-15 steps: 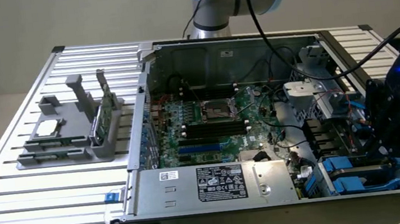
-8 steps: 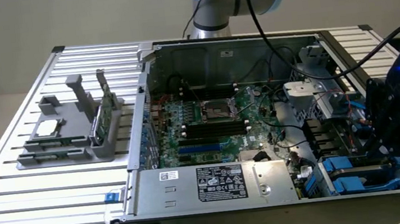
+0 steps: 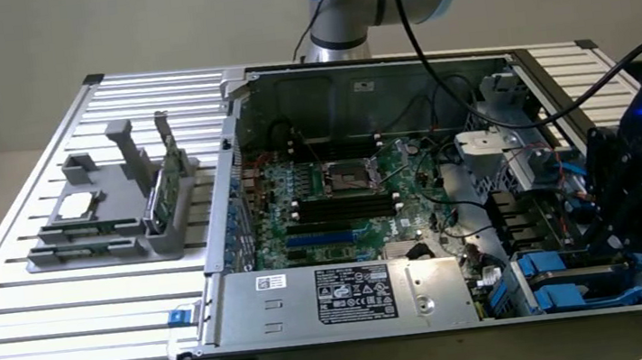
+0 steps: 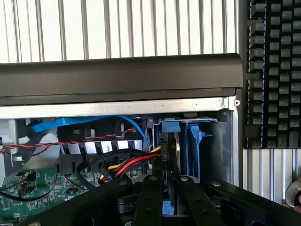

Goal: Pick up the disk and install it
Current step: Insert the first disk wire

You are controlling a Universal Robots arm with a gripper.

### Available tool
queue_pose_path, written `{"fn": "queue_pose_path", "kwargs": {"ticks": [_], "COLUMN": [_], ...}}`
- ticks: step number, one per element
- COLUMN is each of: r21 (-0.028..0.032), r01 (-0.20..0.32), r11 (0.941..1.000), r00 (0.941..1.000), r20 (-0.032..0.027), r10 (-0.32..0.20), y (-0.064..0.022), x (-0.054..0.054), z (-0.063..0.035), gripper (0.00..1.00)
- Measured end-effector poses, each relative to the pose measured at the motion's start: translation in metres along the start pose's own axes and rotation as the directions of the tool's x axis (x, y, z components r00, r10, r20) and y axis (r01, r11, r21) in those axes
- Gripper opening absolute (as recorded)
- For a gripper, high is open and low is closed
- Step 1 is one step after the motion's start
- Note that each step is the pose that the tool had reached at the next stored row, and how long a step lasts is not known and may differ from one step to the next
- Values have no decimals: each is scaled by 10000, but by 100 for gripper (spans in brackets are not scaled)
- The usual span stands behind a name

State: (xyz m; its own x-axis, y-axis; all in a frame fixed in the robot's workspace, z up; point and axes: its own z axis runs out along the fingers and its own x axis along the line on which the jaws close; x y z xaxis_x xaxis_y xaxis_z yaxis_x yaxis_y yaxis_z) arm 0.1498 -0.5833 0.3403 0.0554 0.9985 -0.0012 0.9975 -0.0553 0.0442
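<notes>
One open computer case (image 3: 423, 223) lies on one slatted metal table (image 3: 59, 328), with one motherboard (image 3: 336, 201) on its floor and one silver power supply box (image 3: 352, 296) along its near wall. Beside the case, toward the exterior view's left, stands one grey holder (image 3: 107, 213) carrying a small square chip (image 3: 78, 205) and several green circuit boards (image 3: 163, 193). One black gripper (image 3: 636, 239) hangs over the case's corner by the blue drive bays (image 3: 563, 284), at the exterior view's right. In the wrist view its two fingers (image 4: 151, 197) stand close together, pinching the disk (image 4: 170, 141) on edge. The disk sits directly between them, upright in the case's blue-railed bay (image 4: 190, 141); how deep it is seated is hard to judge.
</notes>
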Motion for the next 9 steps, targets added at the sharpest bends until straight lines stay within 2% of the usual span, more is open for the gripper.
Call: {"fn": "queue_pose_path", "kwargs": {"ticks": [9], "r21": [-1], "r01": [0], "r11": [10000], "r00": [10000], "r20": [-2], "r10": [0], "y": [0], "x": [2], "z": [-7], "gripper": [16]}}
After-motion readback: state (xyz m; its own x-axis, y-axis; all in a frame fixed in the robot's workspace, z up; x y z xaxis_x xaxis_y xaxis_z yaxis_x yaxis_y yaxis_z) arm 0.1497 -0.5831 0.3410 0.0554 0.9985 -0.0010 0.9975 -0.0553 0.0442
